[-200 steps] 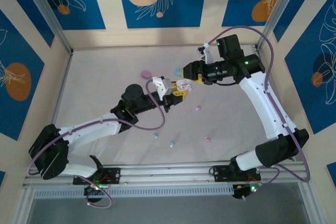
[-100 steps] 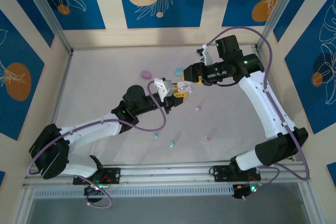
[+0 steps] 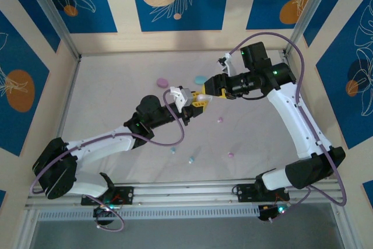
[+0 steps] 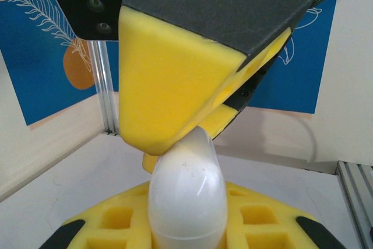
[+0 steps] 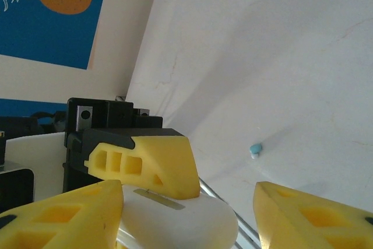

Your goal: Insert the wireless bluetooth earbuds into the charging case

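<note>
Your left claw (image 3: 197,102) is clenched on a white case (image 4: 186,196) and holds it up above the middle of the desk (image 3: 111,97). In the left wrist view the case stands rounded end up between that claw's yellow pads (image 4: 116,223). A thin seam runs round the case near its bottom.

Your right claw (image 3: 206,90) reaches in from the right and meets the left one at the case. Its jaws are released and spread. In the right wrist view one pad (image 5: 58,214) sits against the white case, while the other pad (image 5: 315,214) stands clear of it, with a strip of desk showing between them. Seen from the left wrist camera, one of the right claw's yellow pads hangs just over the top of the case. You cannot tell whether it touches the case or stops just short.

The earbuds you can make out lie loose on the desk. A pink earbud (image 3: 220,120) sits just on the near side of the two claws. A second pink earbud (image 3: 231,155) lies nearer the arm bases on the right. A light blue earbud (image 3: 172,150) and a second light blue earbud (image 3: 190,160) lie close together, near the left arm's forearm.

A pink case (image 3: 162,81) and a light blue case (image 3: 201,80) rest on the far half of the desk. The blue one lies just beyond the right claw.
</note>
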`<action>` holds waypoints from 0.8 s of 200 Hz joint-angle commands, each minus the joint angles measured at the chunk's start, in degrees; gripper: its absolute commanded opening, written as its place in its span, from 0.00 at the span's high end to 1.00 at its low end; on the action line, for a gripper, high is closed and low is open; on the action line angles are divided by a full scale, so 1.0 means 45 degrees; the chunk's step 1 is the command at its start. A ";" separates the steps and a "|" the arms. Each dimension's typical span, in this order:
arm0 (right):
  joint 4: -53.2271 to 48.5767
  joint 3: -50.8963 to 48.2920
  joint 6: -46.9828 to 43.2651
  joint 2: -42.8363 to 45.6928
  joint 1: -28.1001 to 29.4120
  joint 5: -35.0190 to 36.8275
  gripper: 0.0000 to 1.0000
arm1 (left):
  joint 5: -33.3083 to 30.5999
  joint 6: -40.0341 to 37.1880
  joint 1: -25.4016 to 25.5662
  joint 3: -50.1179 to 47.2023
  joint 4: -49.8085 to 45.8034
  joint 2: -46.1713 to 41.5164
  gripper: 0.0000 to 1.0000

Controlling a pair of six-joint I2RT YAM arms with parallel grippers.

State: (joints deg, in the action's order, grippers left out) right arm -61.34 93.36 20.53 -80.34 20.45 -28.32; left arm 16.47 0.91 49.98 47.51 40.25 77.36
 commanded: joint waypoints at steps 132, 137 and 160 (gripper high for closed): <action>0.2434 -0.3718 0.2435 0.1860 -0.2138 0.1066 0.30 | 0.1511 0.9842 -0.5524 -0.1905 -0.6943 0.1710 0.85; 0.2468 -0.3731 0.2493 0.1818 -0.2142 0.1021 0.30 | 0.1496 0.9760 -0.5585 -0.1773 -0.7393 0.1844 0.85; 0.2509 -0.3771 0.2546 0.1686 -0.2066 0.0863 0.31 | 0.0607 0.8885 -0.5646 -0.0850 -0.9870 0.2348 0.83</action>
State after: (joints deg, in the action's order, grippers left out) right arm -50.52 76.75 30.57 -72.66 10.96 -21.47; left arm 19.11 41.36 25.06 39.16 9.98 86.48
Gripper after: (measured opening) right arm 0.694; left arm 0.227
